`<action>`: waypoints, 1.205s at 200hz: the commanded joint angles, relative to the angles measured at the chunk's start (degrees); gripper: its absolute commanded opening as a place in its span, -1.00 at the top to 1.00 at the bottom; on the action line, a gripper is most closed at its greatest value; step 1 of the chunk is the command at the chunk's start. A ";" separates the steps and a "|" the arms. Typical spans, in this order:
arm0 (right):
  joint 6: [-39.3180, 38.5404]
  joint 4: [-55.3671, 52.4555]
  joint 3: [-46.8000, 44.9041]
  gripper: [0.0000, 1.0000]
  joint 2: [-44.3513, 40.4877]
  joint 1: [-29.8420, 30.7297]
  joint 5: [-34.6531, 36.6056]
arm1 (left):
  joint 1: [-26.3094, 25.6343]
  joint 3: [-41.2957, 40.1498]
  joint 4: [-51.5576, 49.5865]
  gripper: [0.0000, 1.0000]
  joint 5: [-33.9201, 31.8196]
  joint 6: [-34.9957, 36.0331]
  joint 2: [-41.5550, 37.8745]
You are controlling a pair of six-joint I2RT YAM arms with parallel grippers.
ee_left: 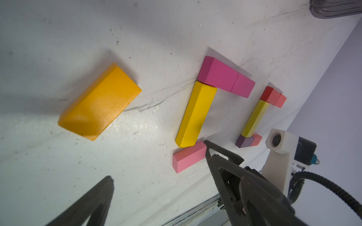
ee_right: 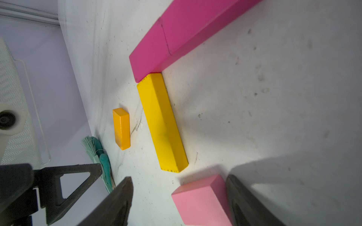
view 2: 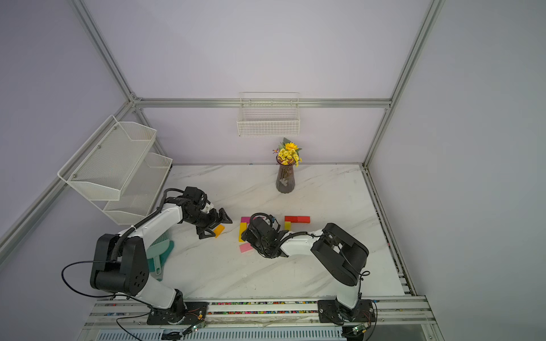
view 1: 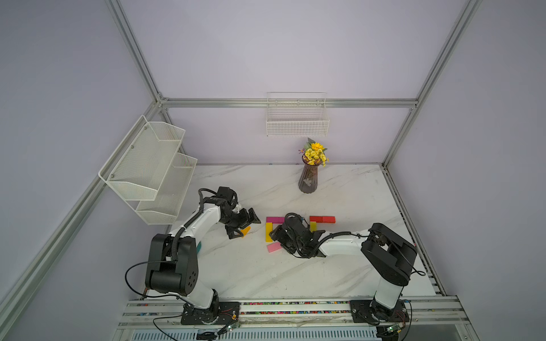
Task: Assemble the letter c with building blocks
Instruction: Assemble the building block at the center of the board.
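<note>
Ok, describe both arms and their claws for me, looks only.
Both the left arm and right arm have white link shells with bulky black joint housings. Black ribbed cable conduit runs along each. The left claw and right claw are black, each with two tapering fingers cut out as open triangles. A white camera mount sits at each wrist.

Left arm [view 1: 204, 218] and right arm [view 1: 342, 244]: white link shells, black joint housings, black corrugated cable conduit. Black base plates [view 1: 206, 315], screws visible, thin red wires. Left gripper [view 1: 246, 229] and right gripper [ee_right: 179, 179]: black, triangular open-frame fingers [ee_left: 103, 189].
</note>
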 commanded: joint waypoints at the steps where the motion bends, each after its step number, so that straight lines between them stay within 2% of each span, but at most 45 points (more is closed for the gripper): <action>1: 0.60 -1.57 0.06 -0.54 1.27 -0.04 -0.01 | 0.41 2.07 0.25 -1.00 0.90 0.81 0.35; 66: 0.61 -4.96 -4.85 -0.54 -4.39 0.05 0.87 | 0.50 2.88 0.09 -1.00 1.31 1.09 1.11; 108: 1.04 -6.25 -5.92 -0.54 -6.12 2.47 0.87 | 0.50 3.09 0.26 -1.00 1.48 1.17 1.49; 171: 4.33 -0.55 -2.55 -0.54 0.21 6.74 0.07 | 0.56 4.12 -0.11 -1.00 1.48 1.43 2.41; 241: 4.60 1.01 1.40 -0.53 4.97 7.06 0.00 | 0.76 4.13 -0.09 -1.00 1.31 1.61 2.73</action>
